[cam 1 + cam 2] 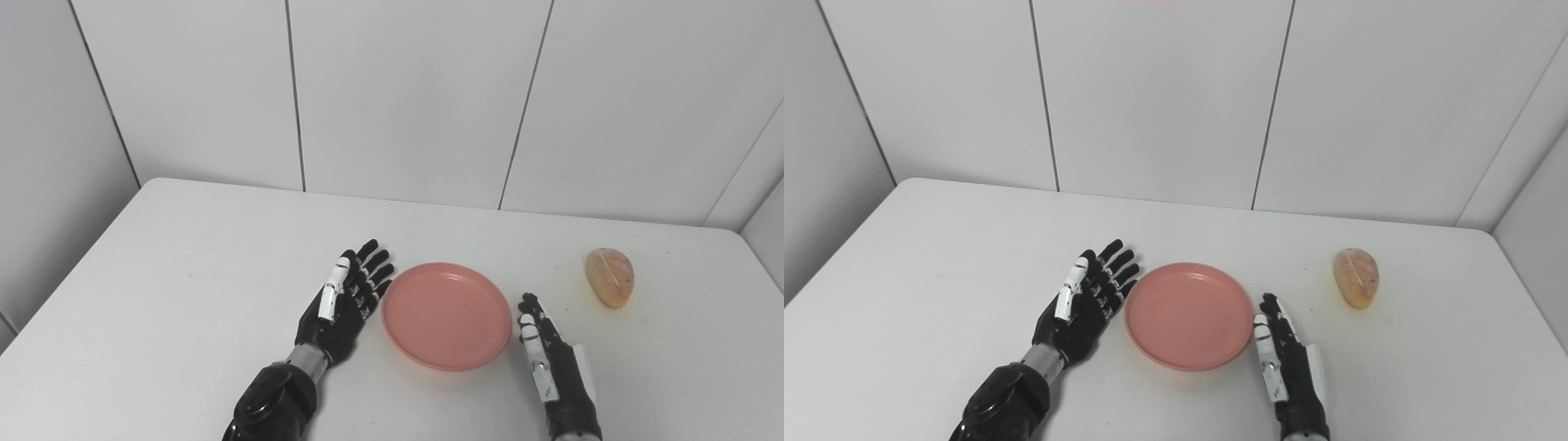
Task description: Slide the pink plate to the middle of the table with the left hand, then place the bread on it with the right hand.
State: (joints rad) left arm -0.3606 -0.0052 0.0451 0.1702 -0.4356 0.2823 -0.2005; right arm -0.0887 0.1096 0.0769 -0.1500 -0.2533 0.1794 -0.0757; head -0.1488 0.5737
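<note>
Pink plate (446, 315): lies flat and empty near the middle of the white table (184, 288), a little toward the near edge, between the two hands.
Left hand (346, 300): rests just beside the plate's left rim, palm turned toward the plate, fingers (373, 269) stretched out and slightly spread, holding nothing. The fingertips lie by the far-left part of the rim; whether they touch it cannot be told.
Right hand (545, 349): lies just beside the plate's near-right rim, set on edge with its fingers straight, close together and pointing away from the robot. It holds nothing. A narrow strip of table seems to show between it and the plate.
Bread (609, 277): a small oval golden-brown loaf, lying on the table to the right of the plate and farther from the robot than the right hand. It is well apart from the plate and untouched by either hand.
Bread to right hand: beyond the fingertips and off to the right, with bare table between.
Walls (404, 98): white panels behind the table's far edge.
</note>
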